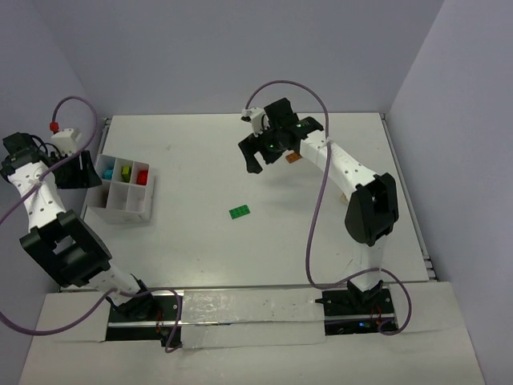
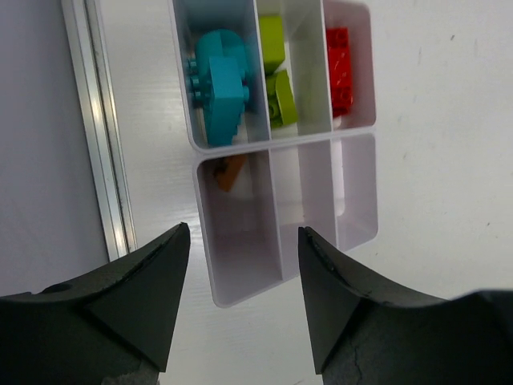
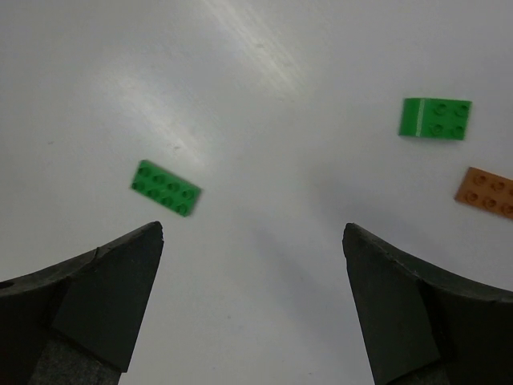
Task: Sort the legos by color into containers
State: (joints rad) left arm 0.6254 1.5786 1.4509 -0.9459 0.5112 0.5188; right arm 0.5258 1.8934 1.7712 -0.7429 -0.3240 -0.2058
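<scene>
Box with legos in separate cells, teal, lime, red, orange, both end effectors open, empty

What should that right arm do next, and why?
The right gripper hangs open and empty above the table, with a green brick lying loose near its fingers, so it should probably shift over that brick and lower onto it.

Text: none readable | legos: no lettering legible | container: plain walls, unmarked | numbers, signs: none
</scene>
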